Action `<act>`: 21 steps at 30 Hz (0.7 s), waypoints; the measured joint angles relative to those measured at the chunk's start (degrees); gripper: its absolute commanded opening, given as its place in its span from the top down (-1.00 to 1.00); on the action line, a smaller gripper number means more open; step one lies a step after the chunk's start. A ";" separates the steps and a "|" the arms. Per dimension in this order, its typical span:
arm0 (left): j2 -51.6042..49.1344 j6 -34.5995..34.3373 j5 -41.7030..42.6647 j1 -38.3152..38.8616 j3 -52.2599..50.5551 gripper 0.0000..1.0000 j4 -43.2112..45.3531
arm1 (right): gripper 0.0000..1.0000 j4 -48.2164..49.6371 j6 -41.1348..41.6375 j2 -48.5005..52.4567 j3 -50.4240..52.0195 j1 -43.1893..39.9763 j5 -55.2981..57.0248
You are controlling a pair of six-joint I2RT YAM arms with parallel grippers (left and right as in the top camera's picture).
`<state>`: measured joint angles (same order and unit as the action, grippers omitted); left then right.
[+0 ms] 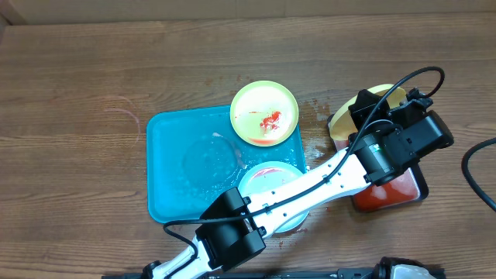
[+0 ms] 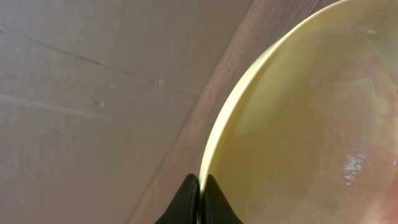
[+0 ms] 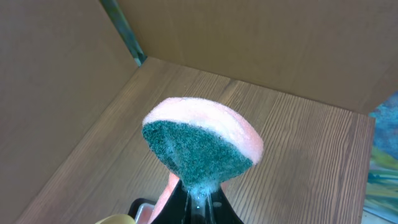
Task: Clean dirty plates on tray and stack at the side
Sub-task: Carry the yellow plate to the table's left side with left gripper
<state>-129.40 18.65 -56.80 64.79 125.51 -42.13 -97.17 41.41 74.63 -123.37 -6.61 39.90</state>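
My left gripper (image 1: pixel 363 105) is shut on the rim of a yellow-green plate (image 1: pixel 385 94) and holds it tilted at the right, above the black tray. In the left wrist view the fingers (image 2: pixel 200 186) pinch the plate's edge (image 2: pixel 311 124), whose face shows faint pink smears. A second yellow-green plate (image 1: pixel 264 113) with red sauce sits on the far right corner of the turquoise tray (image 1: pixel 178 170). A pale blue-white plate (image 1: pixel 267 177) lies at the tray's near right, partly under my left arm. My right gripper (image 3: pixel 199 199) is shut on a pink and green sponge (image 3: pixel 199 146); it is out of the overhead view.
A black tray of red liquid (image 1: pixel 399 192) stands right of the turquoise tray, its corner (image 3: pixel 140 208) also showing in the right wrist view. Droplets wet the wood between the trays. A black cable (image 1: pixel 477 167) loops at the right edge. Cardboard walls surround the table.
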 measured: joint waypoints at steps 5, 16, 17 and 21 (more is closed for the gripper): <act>0.00 0.00 0.00 0.00 0.00 0.92 0.00 | 0.92 -0.02 0.33 0.00 0.00 0.00 0.17; -0.02 -3.50 5.88 -1.55 0.00 0.92 -6.12 | 0.92 -0.02 0.39 0.00 0.00 0.02 0.07; 0.00 -4.50 7.54 -2.19 0.04 0.92 -7.87 | 0.92 -0.04 0.37 0.00 0.00 0.00 -0.04; 0.00 -10.12 17.29 -6.45 0.72 0.92 -14.34 | 0.92 -0.02 0.37 0.00 0.00 0.00 -0.11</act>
<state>-129.40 8.54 -39.51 58.35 126.23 -56.47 -97.19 41.78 74.63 -123.37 -6.61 39.79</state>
